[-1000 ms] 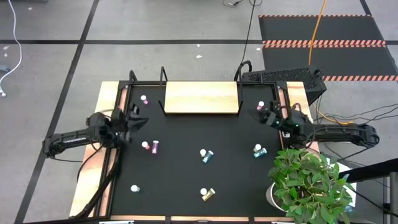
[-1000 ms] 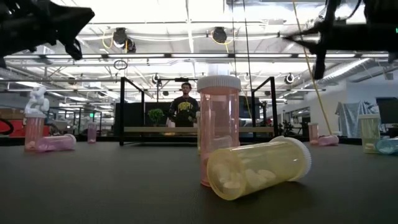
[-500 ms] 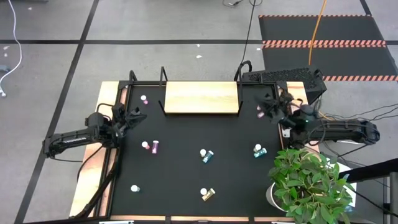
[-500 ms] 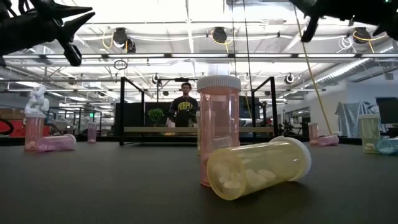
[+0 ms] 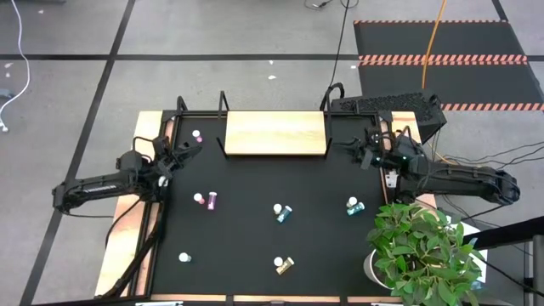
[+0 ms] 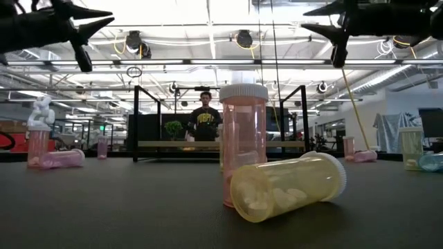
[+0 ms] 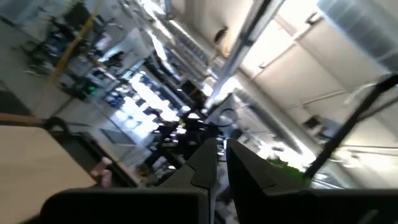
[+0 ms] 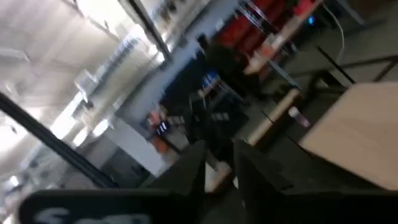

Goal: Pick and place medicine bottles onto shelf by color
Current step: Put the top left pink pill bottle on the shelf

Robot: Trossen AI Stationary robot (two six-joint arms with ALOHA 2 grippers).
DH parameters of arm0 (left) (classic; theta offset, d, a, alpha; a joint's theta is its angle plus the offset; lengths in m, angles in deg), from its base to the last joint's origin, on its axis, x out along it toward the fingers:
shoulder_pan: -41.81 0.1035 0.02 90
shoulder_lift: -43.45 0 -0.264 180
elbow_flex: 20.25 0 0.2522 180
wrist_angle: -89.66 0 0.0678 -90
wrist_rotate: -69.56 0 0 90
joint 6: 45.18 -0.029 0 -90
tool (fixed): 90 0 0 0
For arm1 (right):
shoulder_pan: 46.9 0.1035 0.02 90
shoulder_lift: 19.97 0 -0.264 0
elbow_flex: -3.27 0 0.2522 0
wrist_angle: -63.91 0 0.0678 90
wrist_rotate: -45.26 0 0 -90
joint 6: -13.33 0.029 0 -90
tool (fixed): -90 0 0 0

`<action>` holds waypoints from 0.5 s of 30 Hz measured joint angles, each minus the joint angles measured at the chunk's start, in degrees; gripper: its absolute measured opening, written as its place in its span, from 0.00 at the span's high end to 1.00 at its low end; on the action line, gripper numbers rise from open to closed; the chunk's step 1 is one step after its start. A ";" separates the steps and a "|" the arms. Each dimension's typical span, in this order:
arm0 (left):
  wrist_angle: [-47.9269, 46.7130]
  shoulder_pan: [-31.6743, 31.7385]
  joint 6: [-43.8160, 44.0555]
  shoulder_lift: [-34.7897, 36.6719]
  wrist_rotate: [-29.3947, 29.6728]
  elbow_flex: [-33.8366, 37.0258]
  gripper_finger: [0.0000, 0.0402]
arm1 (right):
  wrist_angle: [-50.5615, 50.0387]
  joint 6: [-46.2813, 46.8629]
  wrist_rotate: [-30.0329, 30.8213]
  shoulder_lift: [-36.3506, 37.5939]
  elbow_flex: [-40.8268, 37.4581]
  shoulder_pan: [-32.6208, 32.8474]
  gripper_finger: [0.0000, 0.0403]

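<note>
**both arms up, shelf bare, bottles waiting on the table**

while the shelf [image 5: 274, 133] at the far middle of the table [image 5: 255, 238] carries no bottles, the step in hand looks like the reach toward a first pick. the left gripper [image 5: 189, 150] hangs near the shelf's left end, fingers pressed together and empty. the right gripper [image 5: 355, 152] hovers off the shelf's right end; its fingers stand a little apart in its own wrist view, with nothing between them.

the medicine bottles are mostly in close pairs, the pairs well apart. a pink bottle [image 5: 196, 135] stands at the far left, just beyond the left gripper. a pink pair [image 5: 206, 200] sits left of centre, a teal pair [image 5: 282, 212] in the middle, another teal pair [image 5: 352, 205] to the right, one teal bottle [image 5: 184, 257] near left, and a pale pink and yellow pair [image 5: 284, 265] at the near edge.

the next move probably calls for one arm to tip down over a bottle, widen its fingers and settle around so small a body without knocking its neighbour.

the high view alone gives this layout and shows the shelf top bare. the low view shows what it cannot: in the near pair an upright pale pink bottle [image 6: 243, 142] stands behind a yellow bottle [image 6: 289, 186] lying on its side, touching or nearly so, and both grippers ride well above the tabletop. a person [image 6: 205, 122] stands beyond the table.
</note>
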 joint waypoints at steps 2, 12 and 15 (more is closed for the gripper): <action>-0.93 -0.66 -1.89 -3.89 1.74 -3.13 0.91 | -3.40 -2.68 -2.54 0.04 1.81 -0.94 0.72; -11.97 -2.29 -9.08 -24.96 4.90 -23.62 0.91 | -22.64 -19.56 -3.43 -0.41 15.68 -6.57 0.61; -16.32 -2.10 -11.78 -29.77 7.50 -29.31 0.91 | -32.51 -23.36 0.12 -1.34 20.71 -8.80 0.61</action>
